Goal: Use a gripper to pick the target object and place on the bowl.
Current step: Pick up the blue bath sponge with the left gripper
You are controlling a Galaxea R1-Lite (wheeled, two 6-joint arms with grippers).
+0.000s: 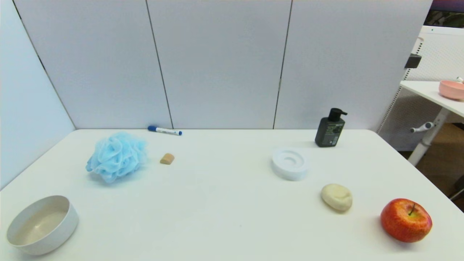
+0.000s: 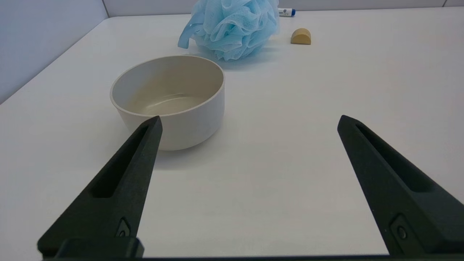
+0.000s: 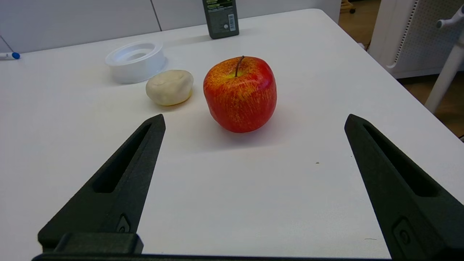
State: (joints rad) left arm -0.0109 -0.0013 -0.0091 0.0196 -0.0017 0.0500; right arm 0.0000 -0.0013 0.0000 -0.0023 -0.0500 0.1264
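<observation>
The light blue mesh bath pouf lies on the white table at the far left; it also shows in the left wrist view. The white bowl with a greyish-beige inside stands empty at the near left, in the left wrist view in front of the pouf. My left gripper is open and empty, low over the table on the near side of the bowl. My right gripper is open and empty, near the red apple. Neither gripper shows in the head view.
A red apple, a cream oval soap, a white ring-shaped dish and a black pump bottle stand on the right. A small tan block and a blue marker lie near the pouf. A pink bowl sits on a side table.
</observation>
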